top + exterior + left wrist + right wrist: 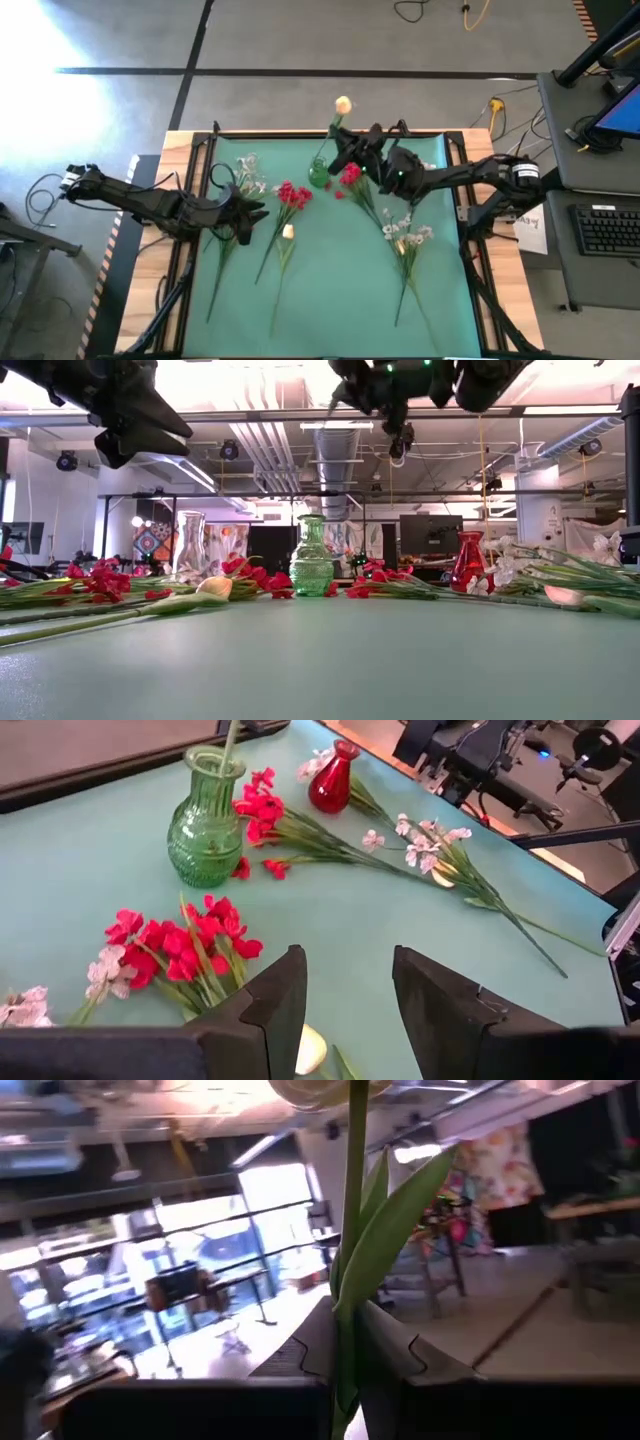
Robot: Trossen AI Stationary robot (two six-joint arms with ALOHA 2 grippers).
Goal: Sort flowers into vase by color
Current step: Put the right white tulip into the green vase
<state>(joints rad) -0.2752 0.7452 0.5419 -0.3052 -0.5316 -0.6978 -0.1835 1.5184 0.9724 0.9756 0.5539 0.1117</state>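
A cream-yellow bud flower (343,105) on a long green stem stood upright in the green glass vase (319,174) at the upper centre of the high view, its stem pinched in the right pincer (342,152), whose fingers were closed on it. Red-bloomed flowers (292,193), white sprays (407,232) and another cream bud (288,231) lay spread over the green mat (330,310), with bare mat toward the bottom edge. The left pincer (256,207) hovered at centre left, fingers partly apart and holding nothing, over the green mat.
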